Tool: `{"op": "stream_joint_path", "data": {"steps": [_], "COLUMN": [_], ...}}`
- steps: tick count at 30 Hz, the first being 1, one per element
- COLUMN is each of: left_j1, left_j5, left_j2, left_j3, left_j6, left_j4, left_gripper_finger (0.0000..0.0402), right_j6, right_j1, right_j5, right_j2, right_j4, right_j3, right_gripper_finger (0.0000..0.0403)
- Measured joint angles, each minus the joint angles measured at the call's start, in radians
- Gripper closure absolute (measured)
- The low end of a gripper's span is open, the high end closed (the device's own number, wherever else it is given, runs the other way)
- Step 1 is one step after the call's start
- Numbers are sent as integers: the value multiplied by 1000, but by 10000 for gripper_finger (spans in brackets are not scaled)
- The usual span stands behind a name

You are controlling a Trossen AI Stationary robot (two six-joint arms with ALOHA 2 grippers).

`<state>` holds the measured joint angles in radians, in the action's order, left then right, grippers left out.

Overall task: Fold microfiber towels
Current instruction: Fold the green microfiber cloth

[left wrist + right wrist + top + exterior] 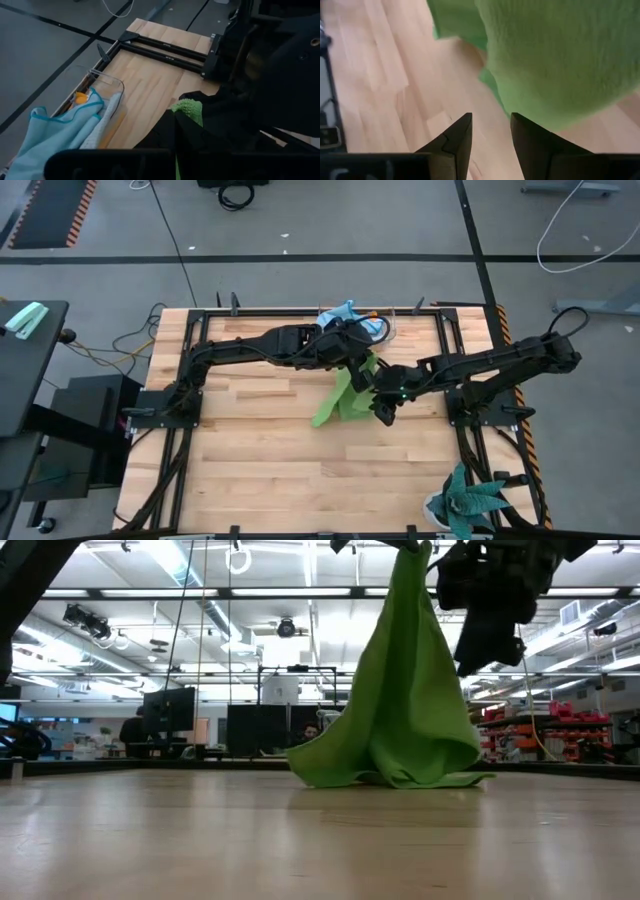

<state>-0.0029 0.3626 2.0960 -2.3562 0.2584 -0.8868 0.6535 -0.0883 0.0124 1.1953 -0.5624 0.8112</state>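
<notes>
The left end effector (358,352), near the high view's centre, was clamped on the lime green towel (400,710), lifting it so its hem dragged on the surface (260,470). The right end effector (490,132), parted and empty beside the cloth, would do best to catch a hanging corner so the towel spreads flat.

Bright ceiling strip lights (190,575) glare overhead, washing the far room pale. The worktop (260,470) is evenly lit, with only soft shadows under the arms. Beside the lime green towel (560,55), the wood in the right wrist view looks blurred, perhaps simply out of focus.
</notes>
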Motion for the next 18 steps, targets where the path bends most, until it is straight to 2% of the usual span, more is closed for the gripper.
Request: {"op": "stream_joint_path", "data": {"steps": [7, 11, 15, 18], "left_j1": [1, 11, 18, 18], "left_j5": [-8, -9, -31, -34], "left_j2": [0, 0, 0, 0], "left_j3": [0, 0, 0, 0], "left_j6": [-32, -37, -43, -46], "left_j4": [-1, -1, -1, 0], "left_gripper_finger": [400, 399, 399, 399], "right_j6": [61, 88, 52, 6], "right_j1": [-7, -92, -185, -206], "right_j5": [1, 7, 110, 221], "right_j2": [-16, -55, -62, -39], "right_j4": [79, 104, 131, 127], "right_j3": [7, 43, 58, 59], "right_gripper_finger": [271, 282, 304, 337]}}
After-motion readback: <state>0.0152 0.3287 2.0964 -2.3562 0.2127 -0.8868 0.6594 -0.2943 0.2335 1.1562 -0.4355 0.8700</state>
